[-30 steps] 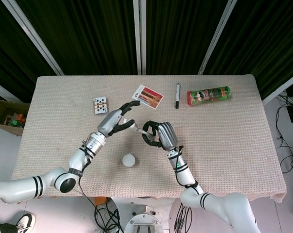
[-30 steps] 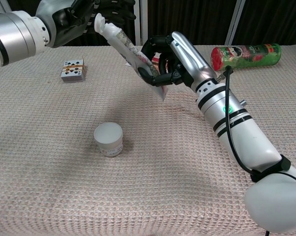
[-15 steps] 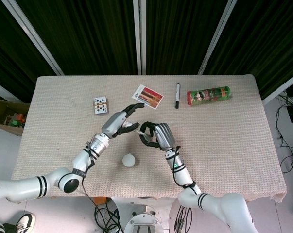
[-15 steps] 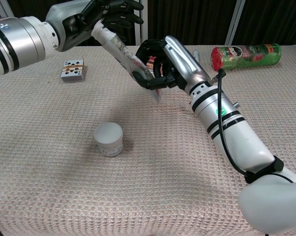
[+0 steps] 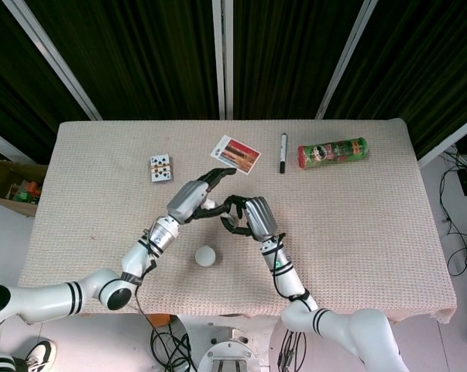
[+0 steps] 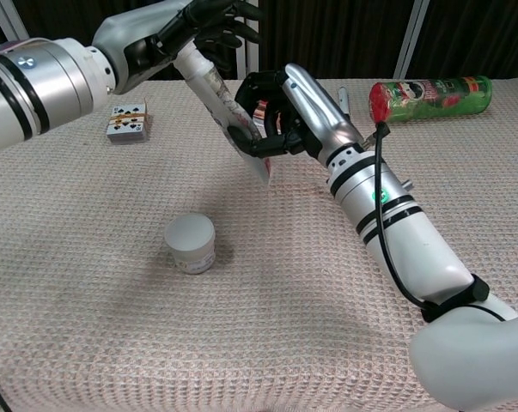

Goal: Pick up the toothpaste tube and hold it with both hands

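- Left hand had its fingers clamped on the cap end of the toothpaste tube; right hand had its fingers wrapped around the tube's lower, flat end.
- Tube was off the bench, tilted, cap end up toward the left hand, crimped end down at the right hand, above the bench's middle.
- Chest view showed the tube's full length and both grips; head view showed only a short white stretch of tube between the left hand and right hand, the rest hidden under fingers.
- Small white cylinder stood on the bench below and to the left of the hands, apart from them.
- Deck of playing cards lay far left.
- Head view showed the printed card, black marker and green can lying on its side along the far edge; in chest view the card and marker were mostly hidden behind the right hand.
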Robot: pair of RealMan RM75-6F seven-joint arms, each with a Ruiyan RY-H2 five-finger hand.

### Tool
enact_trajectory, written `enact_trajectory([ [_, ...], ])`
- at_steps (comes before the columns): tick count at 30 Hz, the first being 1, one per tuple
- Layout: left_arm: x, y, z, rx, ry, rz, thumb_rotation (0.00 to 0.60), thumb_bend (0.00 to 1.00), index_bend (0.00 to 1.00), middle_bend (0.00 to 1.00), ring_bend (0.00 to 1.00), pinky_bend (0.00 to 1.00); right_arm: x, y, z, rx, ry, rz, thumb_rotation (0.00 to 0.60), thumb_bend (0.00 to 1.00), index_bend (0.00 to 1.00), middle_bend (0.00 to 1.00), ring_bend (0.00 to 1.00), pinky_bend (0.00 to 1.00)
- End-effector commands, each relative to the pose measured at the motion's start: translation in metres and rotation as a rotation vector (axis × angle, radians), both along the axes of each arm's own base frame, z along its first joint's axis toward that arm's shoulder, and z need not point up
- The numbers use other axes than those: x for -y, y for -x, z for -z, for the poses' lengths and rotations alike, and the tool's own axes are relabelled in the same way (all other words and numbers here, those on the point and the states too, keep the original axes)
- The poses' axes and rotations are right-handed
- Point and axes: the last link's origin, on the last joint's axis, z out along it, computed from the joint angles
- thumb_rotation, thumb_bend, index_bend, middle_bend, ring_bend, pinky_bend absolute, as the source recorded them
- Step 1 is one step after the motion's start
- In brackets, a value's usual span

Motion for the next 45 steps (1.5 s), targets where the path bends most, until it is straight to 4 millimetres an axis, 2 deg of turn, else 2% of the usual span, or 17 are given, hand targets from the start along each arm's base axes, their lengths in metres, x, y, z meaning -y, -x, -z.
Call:
enact_trajectory([
  [1,0.000,0.001,0.001,-0.021,-0.026,0.020,0.000,0.00,0.09,0.12,0.06,0.16,0.000,-0.001,0.001,0.004,-0.003,0.004,0.600,0.62,0.96,0.82,0.72,0.90],
  [10,-0.001,0.007,-0.001,-0.154,-0.187,0.122,0.000,0.00,0.09,0.14,0.06,0.16,-0.003,-0.001,0.001,-0.004,-0.014,0.015,0.600,0.62,0.96,0.83,0.74,0.91],
  [16,-0.001,0.010,0.000,-0.241,-0.269,0.178,0.000,0.00,0.13,0.15,0.06,0.16,-0.004,-0.002,0.000,-0.012,-0.024,0.022,0.600,0.62,0.96,0.83,0.74,0.91],
  [45,0.003,0.011,0.008,-0.354,-0.375,0.276,0.000,0.00,0.17,0.17,0.06,0.16,-0.009,-0.006,0.002,-0.017,-0.053,0.043,0.600,0.62,0.97,0.84,0.75,0.92],
])
